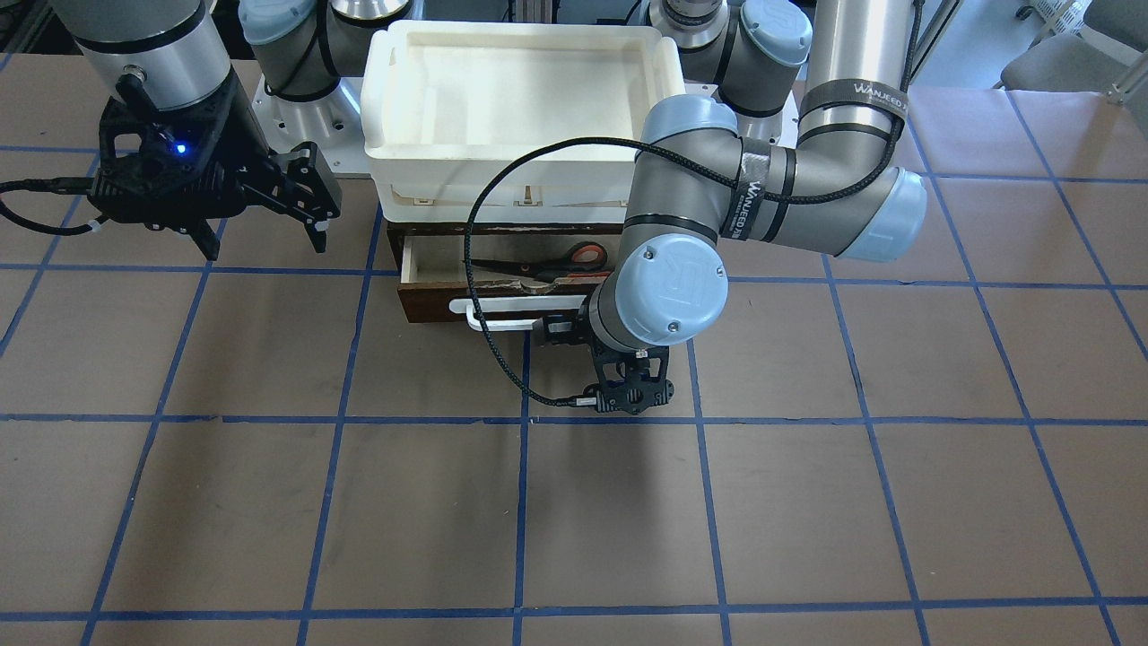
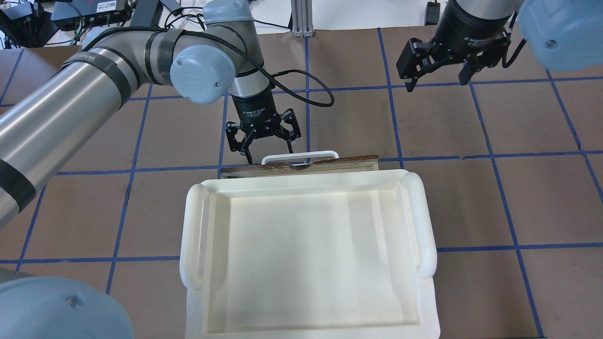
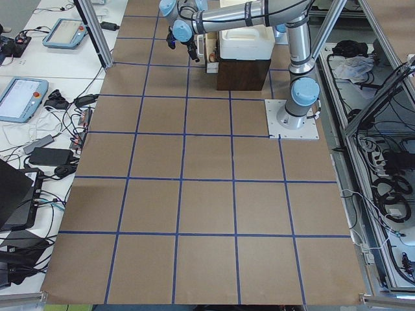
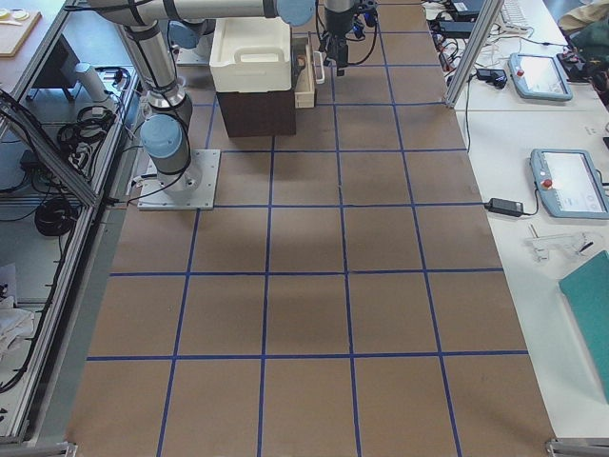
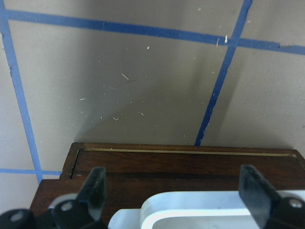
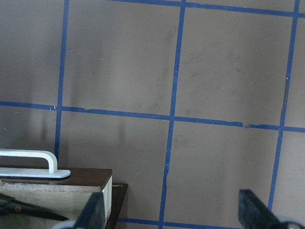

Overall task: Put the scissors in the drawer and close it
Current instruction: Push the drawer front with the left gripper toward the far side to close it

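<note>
1. Nearest the left wrist lens are the two black fingers (image 5: 96, 187) of the left gripper (image 5: 174, 191); they stand wide apart and clamp nothing; between them shows one end of the white bar handle (image 5: 190, 206) on the dark brown front of the shallow wooden drawer (image 5: 181, 162).
2. The drawer stands partway out from under the large white foam-like tray (image 2: 424, 226); its pale plywood interior is uncovered in the front-facing view; the tray sits on top of a dark wooden cabinet (image 3: 243, 76).
3. The scissors with dark grey blades and orange-red lined loops (image 1: 529, 266) lie flat inside the drawer; the blades point toward the robot's right side; the handle loops lie toward the left arm's wrist, which hides part of them.
4. The left gripper hangs just in front of the drawer front, at the handle end on the robot's left; whether a finger touches the handle cannot be told.
5. The right gripper (image 2: 437, 82) hangs above the brown surface with its blue tape grid (image 1: 628, 520), well apart from the drawer on the robot's right; its fingers are spread and hold nothing; its wrist view catches the drawer's corner, one handle end and a dark blade.
6. A black braided cable (image 1: 475, 206) loops from the left arm across the drawer in the front-facing view.
</note>
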Robot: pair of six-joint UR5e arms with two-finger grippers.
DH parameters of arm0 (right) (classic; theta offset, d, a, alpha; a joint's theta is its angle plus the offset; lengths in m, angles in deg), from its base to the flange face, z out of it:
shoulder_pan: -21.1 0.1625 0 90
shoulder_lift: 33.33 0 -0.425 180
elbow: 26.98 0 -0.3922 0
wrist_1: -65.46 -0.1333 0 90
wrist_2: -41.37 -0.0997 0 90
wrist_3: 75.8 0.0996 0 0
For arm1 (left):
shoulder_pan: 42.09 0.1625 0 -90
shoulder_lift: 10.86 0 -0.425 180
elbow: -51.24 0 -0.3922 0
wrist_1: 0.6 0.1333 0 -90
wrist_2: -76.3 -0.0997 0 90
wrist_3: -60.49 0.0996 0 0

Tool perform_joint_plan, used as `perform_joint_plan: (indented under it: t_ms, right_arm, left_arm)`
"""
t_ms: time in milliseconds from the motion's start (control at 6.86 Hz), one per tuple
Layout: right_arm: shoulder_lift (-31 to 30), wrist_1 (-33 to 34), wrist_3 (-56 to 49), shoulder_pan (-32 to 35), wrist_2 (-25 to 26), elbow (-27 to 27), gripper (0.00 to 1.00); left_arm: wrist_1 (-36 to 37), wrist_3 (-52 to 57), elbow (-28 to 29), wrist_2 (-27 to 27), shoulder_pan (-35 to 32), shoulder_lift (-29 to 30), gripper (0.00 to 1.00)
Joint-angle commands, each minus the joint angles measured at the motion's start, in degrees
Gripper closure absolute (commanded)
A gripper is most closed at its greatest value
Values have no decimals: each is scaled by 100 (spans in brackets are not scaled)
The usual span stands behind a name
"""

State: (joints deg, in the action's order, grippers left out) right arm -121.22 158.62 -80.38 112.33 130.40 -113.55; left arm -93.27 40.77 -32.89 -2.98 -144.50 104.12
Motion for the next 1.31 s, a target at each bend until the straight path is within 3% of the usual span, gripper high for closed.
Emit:
perform_joint_plan:
  t_ms: [0,292,1167]
  right_arm:
    - [0,0,0,0,0,0,0]
    - [0,-393,18,0,-18,8,0]
    - [0,-387,18,0,-35,8,0]
  left_arm:
    - [-311,-94,-25,0,-15,-10,0]
    - [-672,-321,-24,8,-6,-107,0]
    - [-1499,-472,-68,26,-59,-265,0]
